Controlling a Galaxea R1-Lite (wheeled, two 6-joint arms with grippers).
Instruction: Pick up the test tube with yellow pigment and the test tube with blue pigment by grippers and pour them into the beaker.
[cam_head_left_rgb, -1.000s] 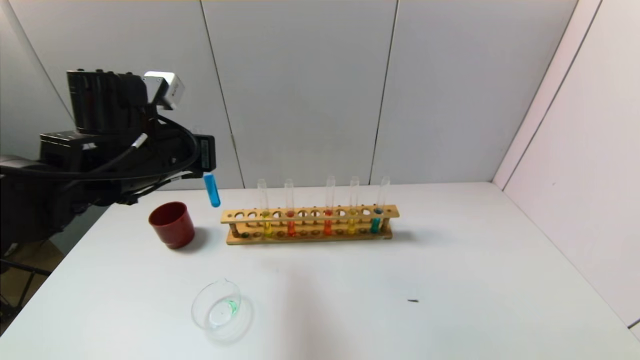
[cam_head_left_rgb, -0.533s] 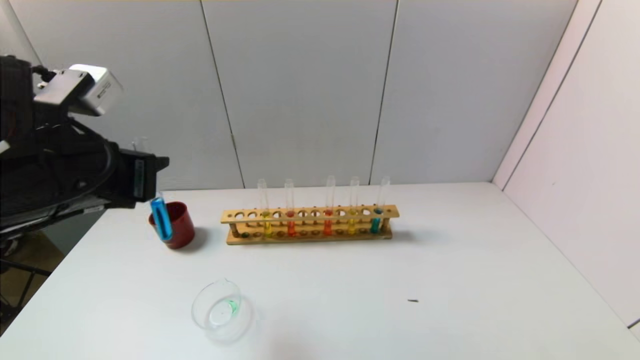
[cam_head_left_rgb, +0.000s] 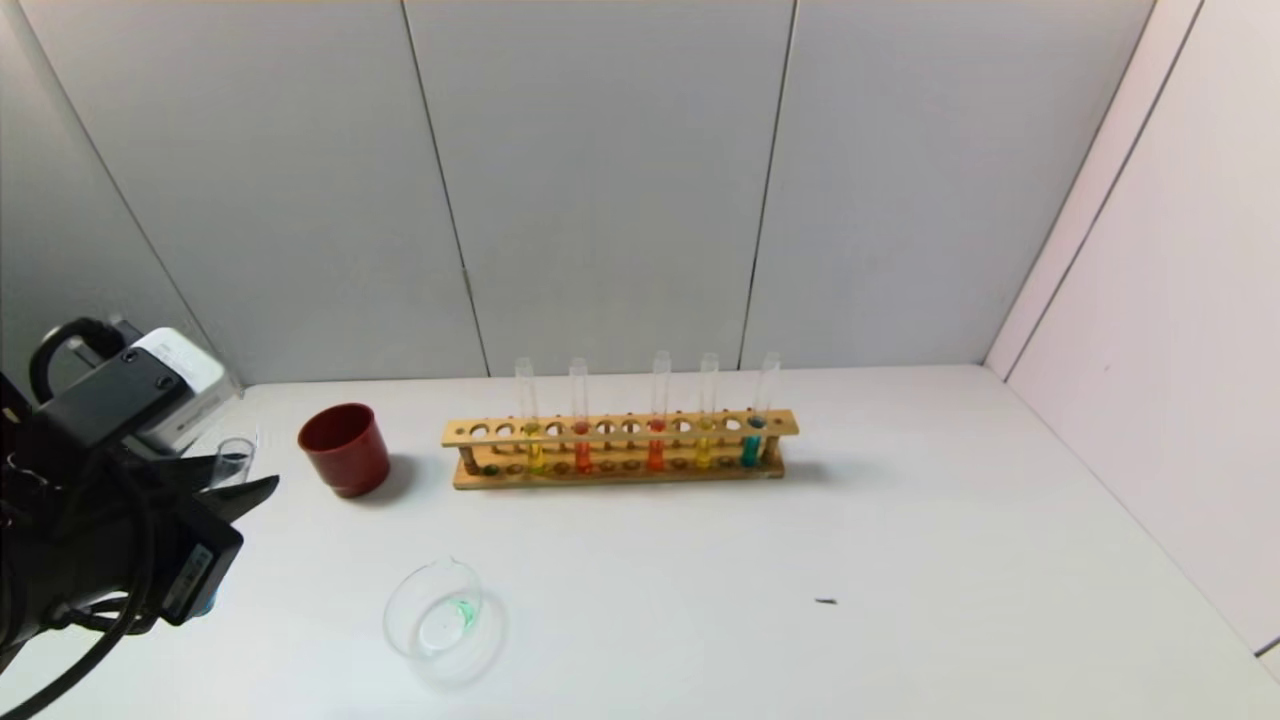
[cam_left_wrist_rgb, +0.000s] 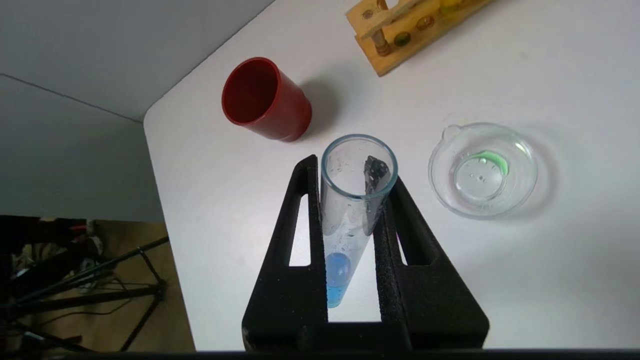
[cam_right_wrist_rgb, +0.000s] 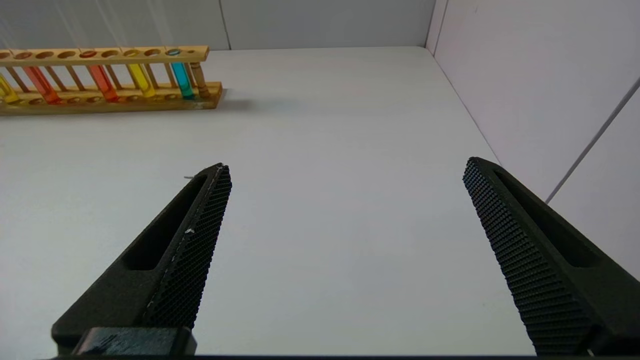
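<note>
My left gripper (cam_head_left_rgb: 240, 476) is well above the table's front-left corner, left of the beaker (cam_head_left_rgb: 400, 625). It is shut on the test tube with blue pigment (cam_left_wrist_rgb: 350, 215), whose open mouth (cam_head_left_rgb: 233, 458) pokes out past the fingertips and whose blue liquid sits at the base. The beaker (cam_left_wrist_rgb: 440, 172) is clear, with a green trace at its bottom. Two yellow tubes (cam_head_left_rgb: 533, 450) (cam_head_left_rgb: 704, 445) and another blue tube (cam_head_left_rgb: 752, 445) stand in the rack. My right gripper (cam_right_wrist_rgb: 345, 170) is open and empty over bare table, out of the head view.
A dark red cup (cam_head_left_rgb: 344, 450) stands left of the wooden rack (cam_head_left_rgb: 610, 478), which also holds two orange-red tubes. The cup shows in the left wrist view (cam_left_wrist_rgb: 265, 100). A small dark speck (cam_head_left_rgb: 826, 601) lies right of centre. A wall closes the right side.
My left arm has swung down and to the left from high beside the rack to the front-left corner, carrying the blue tube. The tube is still hanging base-down.
</note>
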